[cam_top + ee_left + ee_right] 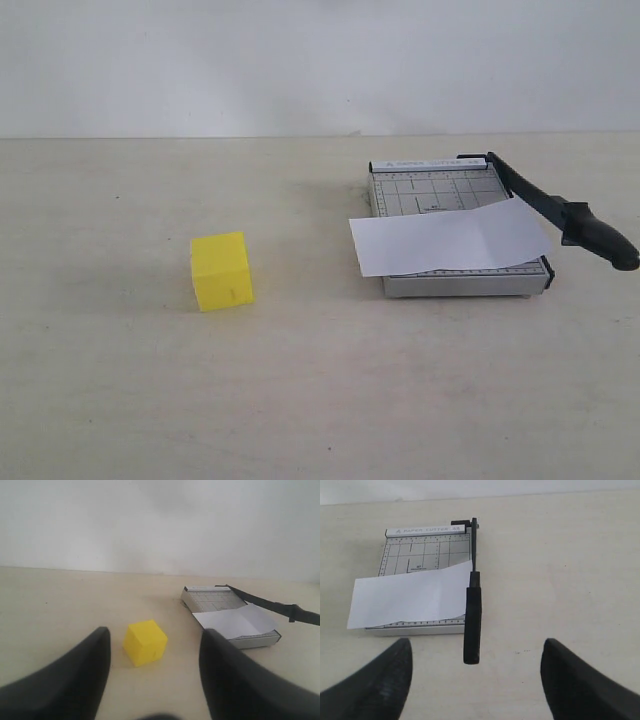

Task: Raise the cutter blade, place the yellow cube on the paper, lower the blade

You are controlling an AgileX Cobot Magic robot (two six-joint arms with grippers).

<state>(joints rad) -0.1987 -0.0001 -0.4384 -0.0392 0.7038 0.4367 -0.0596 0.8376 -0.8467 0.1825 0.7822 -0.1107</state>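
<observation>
- Since neither pincer reaches into the exterior view, both arms sit nearest of all, short of the things. The left pincer (155, 642) has its fingers (75, 680) spread wide with nothing between them, and the right pincer (477, 650) is likewise spread and empty.
- Judged from that, no step of the task is done: raising, placing and lowering are all left.
- On the left of the worktop (320, 400), the yellow cube (222, 270) stands on the bare surface, well apart from the cutter. The left wrist view looks straight at it between the spread fingers, so that arm seems placed to fetch it.
- To the right, the thick handle end of the cutter blade (545, 203) overhangs the near right corner of the grey cutter board (430, 190). The right wrist view has this handle lined up between its fingers. The blade appears to slant up from its hinge, only partly raised, so lifting it further looks like the first job.
- Across the middle of the board lies the paper (450, 238). Its left end hangs over the board's left edge and its right end reaches the blade; whether it is tucked under, I cannot tell. Nothing rests on it.
- Farthest off, the hinge (472, 157) sits at the board's far right corner. Lowering comes last, once the cube is on the sheet.
</observation>
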